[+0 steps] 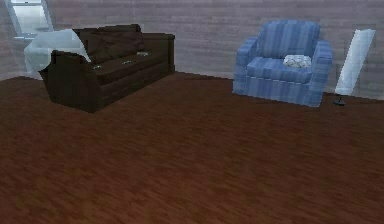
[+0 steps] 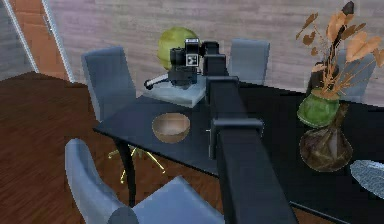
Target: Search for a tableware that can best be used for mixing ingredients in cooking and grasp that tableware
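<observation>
A round light-brown wooden bowl [image 2: 171, 127] is seen on the dark glossy tabletop [image 2: 285, 135], below and slightly left of the jaws in the arm side view; the jaws are borne at the far end of the dark square arm [image 2: 240, 150], before a yellow-green sphere [image 2: 172, 40]; whether they are spread or pressed together cannot be told, nor whether anything is held; a green vase of dried orange leaves [image 2: 327, 145] stands well to their right.

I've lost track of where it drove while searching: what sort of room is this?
Probably a combined living and dining room. The forward view shows a dark brown sofa and a blue armchair; the arm side view shows a dark dining table with grey chairs and a wooden bowl on it.
</observation>
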Robot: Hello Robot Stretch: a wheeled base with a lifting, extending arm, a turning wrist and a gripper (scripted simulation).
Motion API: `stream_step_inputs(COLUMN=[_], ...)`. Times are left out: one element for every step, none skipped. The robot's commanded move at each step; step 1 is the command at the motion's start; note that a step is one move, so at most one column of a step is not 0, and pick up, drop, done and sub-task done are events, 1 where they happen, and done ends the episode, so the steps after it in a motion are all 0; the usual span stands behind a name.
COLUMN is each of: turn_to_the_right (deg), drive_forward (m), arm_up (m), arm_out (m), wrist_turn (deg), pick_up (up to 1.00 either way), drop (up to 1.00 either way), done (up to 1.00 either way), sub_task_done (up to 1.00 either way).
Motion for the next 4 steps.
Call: stream_step_inputs(turn_to_the_right=[0.0,0.0,0.0,0.0], drive_forward=[0.0,0.0,0.0,0.0], arm_up=[-0.28,0.0,0.1,0.0], arm_out=[0.0,0.0,0.0,0.0], wrist_turn=[0.0,0.0,0.0,0.0], pick_up=[0.0,1.0,0.0,0.0], drop=[0.0,0.0,0.0,0.0], done=[0.0,0.0,0.0,1.0], sub_task_done=[0.0,0.0,0.0,0.0])
